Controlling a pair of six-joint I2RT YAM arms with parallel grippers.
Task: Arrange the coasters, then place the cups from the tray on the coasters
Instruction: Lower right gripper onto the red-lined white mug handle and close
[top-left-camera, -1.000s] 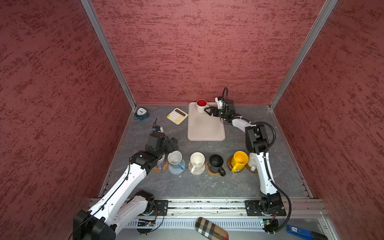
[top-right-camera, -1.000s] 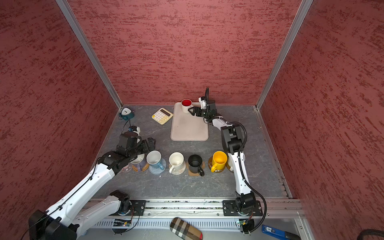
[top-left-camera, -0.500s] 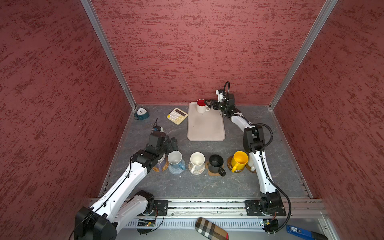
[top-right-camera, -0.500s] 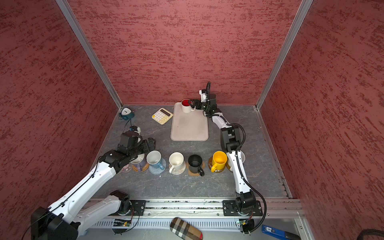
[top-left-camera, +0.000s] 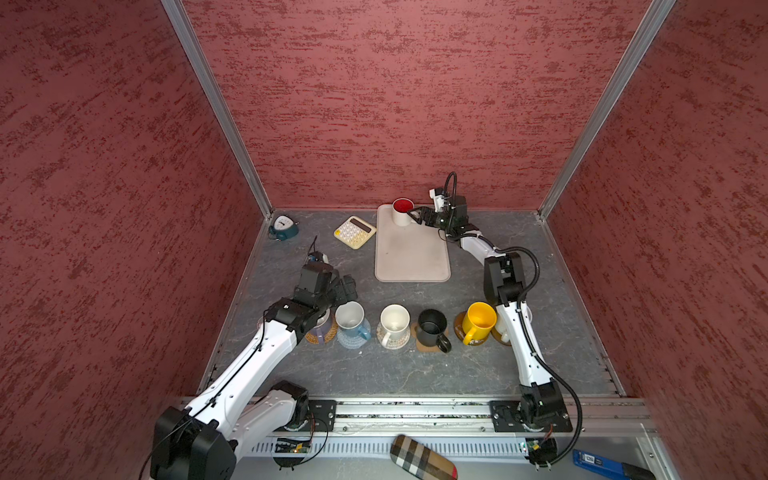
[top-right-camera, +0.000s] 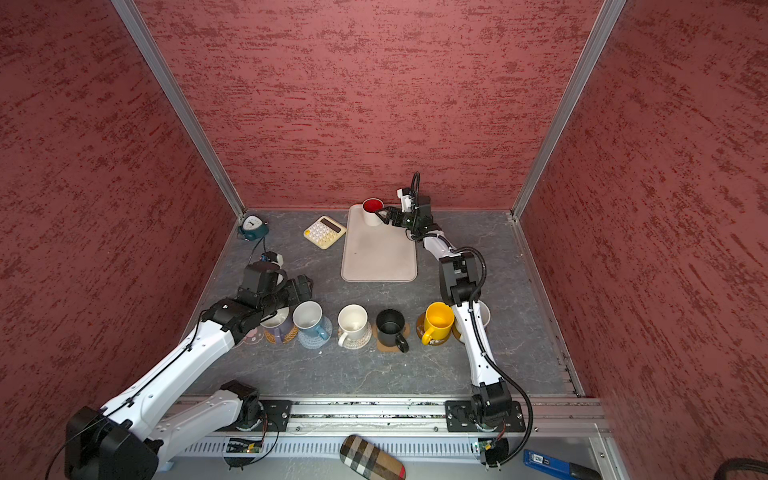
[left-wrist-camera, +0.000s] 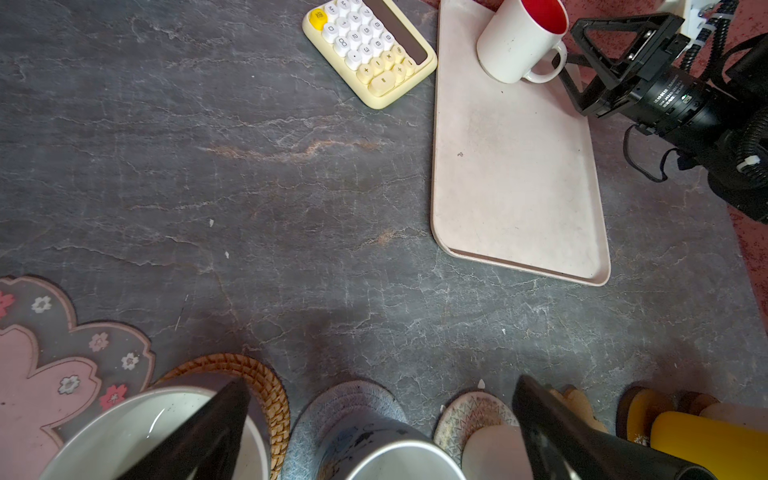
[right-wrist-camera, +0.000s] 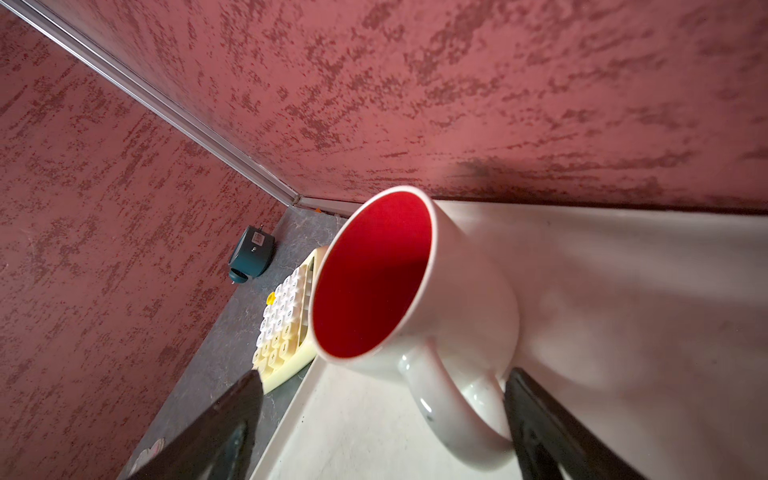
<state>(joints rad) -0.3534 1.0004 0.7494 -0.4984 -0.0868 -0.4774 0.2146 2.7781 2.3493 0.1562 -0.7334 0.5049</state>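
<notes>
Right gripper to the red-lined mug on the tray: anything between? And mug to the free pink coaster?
Nothing visible: the right gripper is open, jaws either side of the mug handle. The pink flower coaster is bare, but the left arm hangs partly over it and may need to clear.

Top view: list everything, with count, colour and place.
tray: one, beige, far middle.
red-lined cup: one, white, tray's far corner.
coasters: seven, mixed; pink flower one bare, left end.
cups in row: six, lavender, blue, cream, black, yellow, white, on coasters.
calculator: one, yellow, left of tray.
clock: one, teal, far left corner.
plaid case: one, outside front rail.
left arm: white-black, jaws open above row's left end.
right arm: jaws open astride red-lined cup's handle.
</notes>
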